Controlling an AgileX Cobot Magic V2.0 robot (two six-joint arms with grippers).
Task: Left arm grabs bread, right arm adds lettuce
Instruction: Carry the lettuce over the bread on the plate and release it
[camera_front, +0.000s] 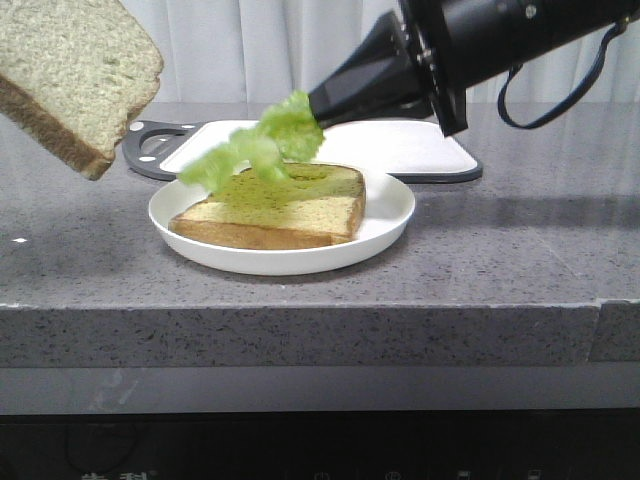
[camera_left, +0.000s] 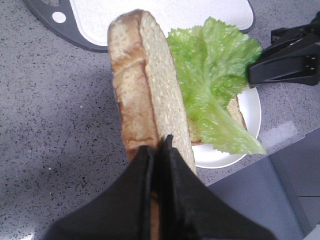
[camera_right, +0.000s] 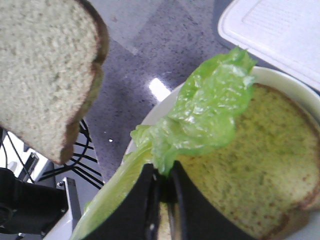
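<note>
On a grey speckled counter (camera_front: 500, 270) sits a white plate (camera_front: 385, 225) holding a thinner slice (camera_front: 280, 205) with a greenish-smeared top; behind the plate lies a white cutting board (camera_front: 400, 145) with a dark rim; the right arm (camera_front: 500, 40) reaches in from the upper right, sloping down toward the plate, its cone-like right gripper (camera_right: 162, 187) pinched narrow on the ruffled leafy part of the lettuce (camera_front: 262, 148); the leaf hangs from the tip just above the plated slice, its free end drooping past the slice's left side; whether it touches the slice cannot be told; in the left wrist view the leaf spreads broad over the plate; the bread (camera_front: 72, 75) is held in the air at the upper left, well above the counter and apart from the plate, tilted with its pale face toward the camera and brown crust along the lower edge; the left gripper (camera_left: 159, 155) clamps the bread's edge between two wedge-shaped fingers (camera_left: 135, 200), closed tightly on the crust.
</note>
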